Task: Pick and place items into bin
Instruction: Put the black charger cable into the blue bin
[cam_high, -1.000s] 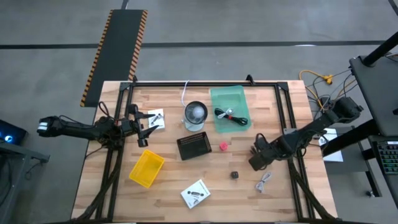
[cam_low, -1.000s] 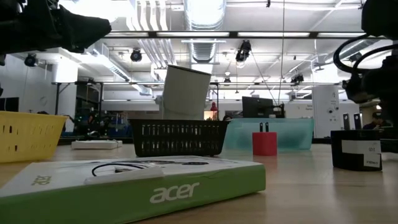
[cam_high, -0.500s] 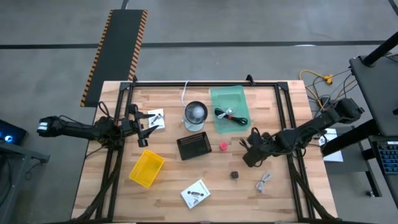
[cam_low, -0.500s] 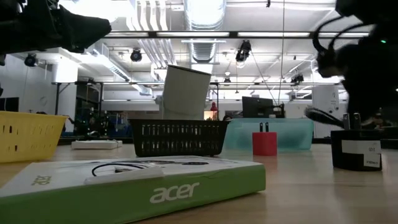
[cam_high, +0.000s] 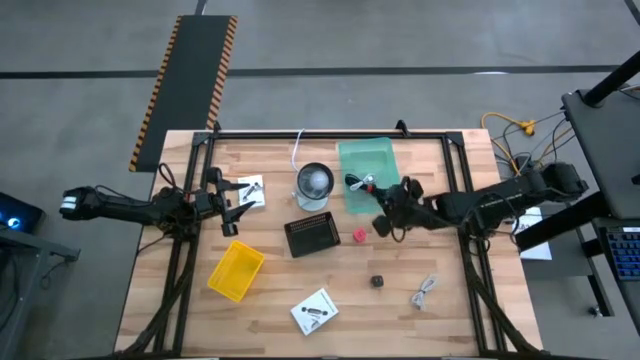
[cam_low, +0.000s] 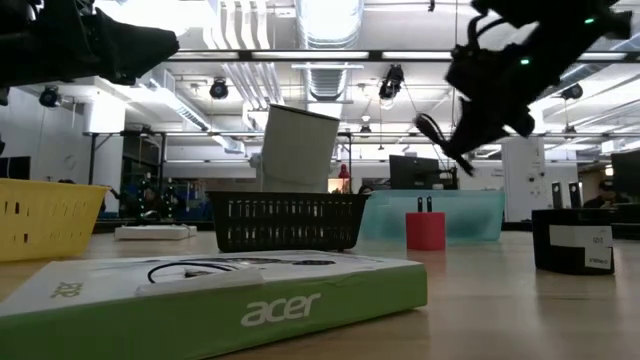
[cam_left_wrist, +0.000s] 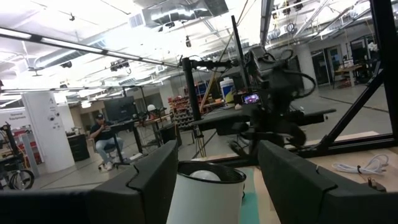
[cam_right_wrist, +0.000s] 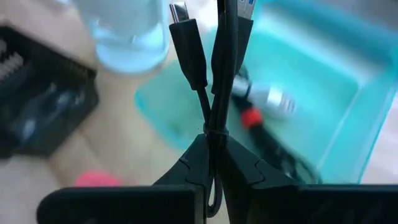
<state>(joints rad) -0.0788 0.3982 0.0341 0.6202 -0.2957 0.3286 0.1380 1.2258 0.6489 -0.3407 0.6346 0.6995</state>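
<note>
My right gripper (cam_high: 384, 222) hovers at the near right corner of the teal bin (cam_high: 352, 158), shut on a short black cable (cam_right_wrist: 214, 68) folded into a bundle. Another black cable with a red band (cam_high: 370, 184) lies inside the bin. On the table rest a red cube (cam_high: 358, 235), a dark charger (cam_high: 378, 282), a white coiled cable (cam_high: 425, 292) and two white packets (cam_high: 315, 311) (cam_high: 250, 190). My left gripper (cam_high: 235, 207) waits open at the left, raised, facing the white lamp (cam_high: 314, 185). My right gripper pinches the black cable bundle near its looped end (cam_right_wrist: 215, 134) between its two fingers (cam_right_wrist: 194, 163). The fingers slant down from the table's right side and lie along the bundle. The cable is lifted clear, and its plug ends (cam_right_wrist: 181, 18) stick out past the fingertips toward the bin.
A black mesh basket (cam_high: 312, 234) stands just near of the white lamp, and a yellow basket (cam_high: 236, 270) lies at the near left. The table's dark frame rails (cam_high: 455, 190) run along both sides. Bare wood shows between the dark charger and the white coiled cable.
My right gripper, staying shut on the black cable, has risen from the near right part of the table and swung toward the far left, up to the teal bin's corner. Its wrist has rolled and tipped on the way. The cable has been carried clear of the table.
</note>
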